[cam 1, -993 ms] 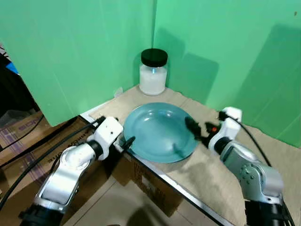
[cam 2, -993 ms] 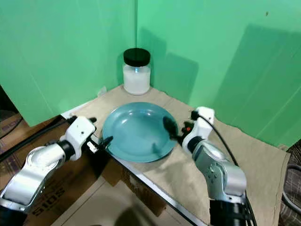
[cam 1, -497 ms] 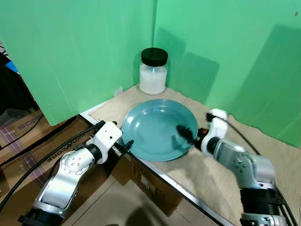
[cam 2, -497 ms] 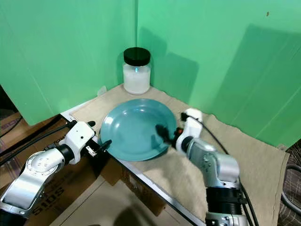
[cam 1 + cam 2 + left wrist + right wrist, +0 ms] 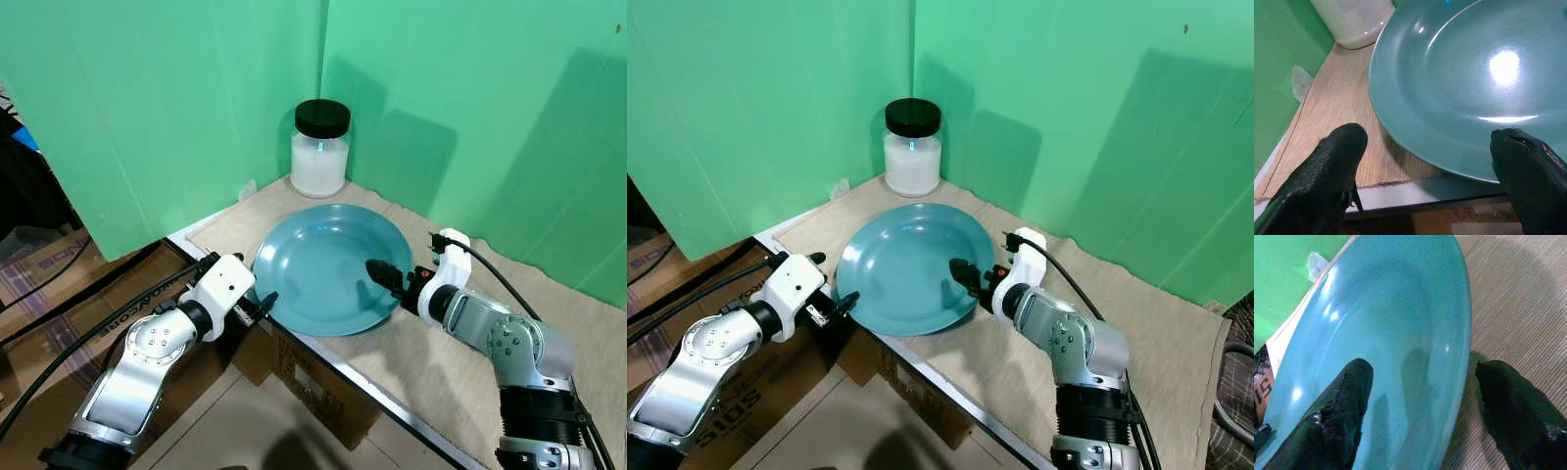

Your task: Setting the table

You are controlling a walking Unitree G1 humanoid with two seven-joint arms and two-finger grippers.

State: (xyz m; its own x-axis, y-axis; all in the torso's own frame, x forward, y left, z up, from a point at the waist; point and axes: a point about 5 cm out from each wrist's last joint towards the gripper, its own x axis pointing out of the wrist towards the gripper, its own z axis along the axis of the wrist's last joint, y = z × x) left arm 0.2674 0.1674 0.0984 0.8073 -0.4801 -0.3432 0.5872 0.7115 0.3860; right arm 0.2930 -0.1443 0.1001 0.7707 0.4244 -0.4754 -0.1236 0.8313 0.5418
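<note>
Up close, my right wrist view shows my right jaws spread astride the plate rim; my left jaws gape at its table-edge side. Jar holds white contents.

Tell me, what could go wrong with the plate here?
1. The plate lies at the table edge, its near rim about at the edge. A shove toward that edge could tip it off.
2. The right gripper is open astride the right rim, one finger over the plate and one outside. If it closes badly, the smooth rim may slip out.
3. The jar stands just behind. A push that way could knock it.
</note>
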